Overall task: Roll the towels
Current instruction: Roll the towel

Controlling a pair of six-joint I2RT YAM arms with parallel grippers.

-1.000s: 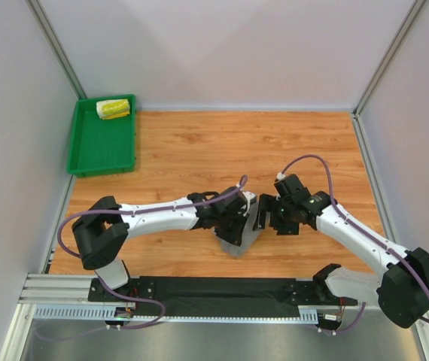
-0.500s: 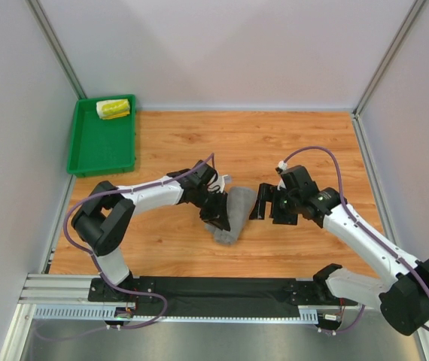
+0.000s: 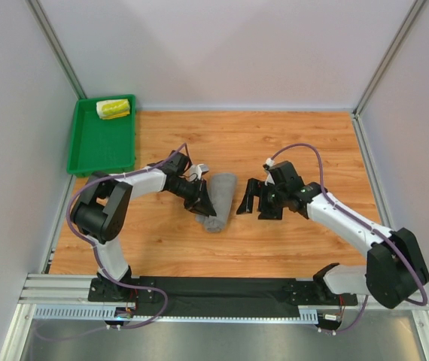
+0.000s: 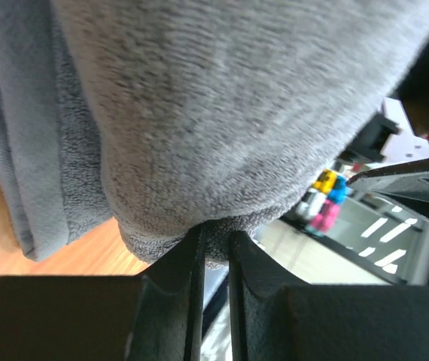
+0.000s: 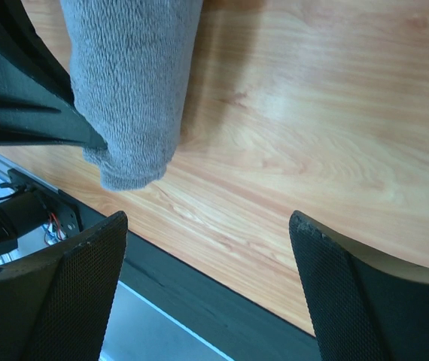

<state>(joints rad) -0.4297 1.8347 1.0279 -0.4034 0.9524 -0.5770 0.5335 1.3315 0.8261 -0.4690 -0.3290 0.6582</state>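
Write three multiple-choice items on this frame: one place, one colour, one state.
1. Where is the printed towel?
A) on the wooden tabletop
B) in the green tray
C) on the black rail

2. What colour is the terry towel pinched by the left hand?
A) white
B) green
C) grey

3. How does the right hand stand?
A) open, holding nothing
B) shut on cloth
C) shut, empty

Answers:
1 B: the top view shows it rolled up at the tray's far end.
2 C: the left wrist view shows grey pile caught between the fingers.
3 A: the right wrist view shows the fingers wide apart with only wood between them.
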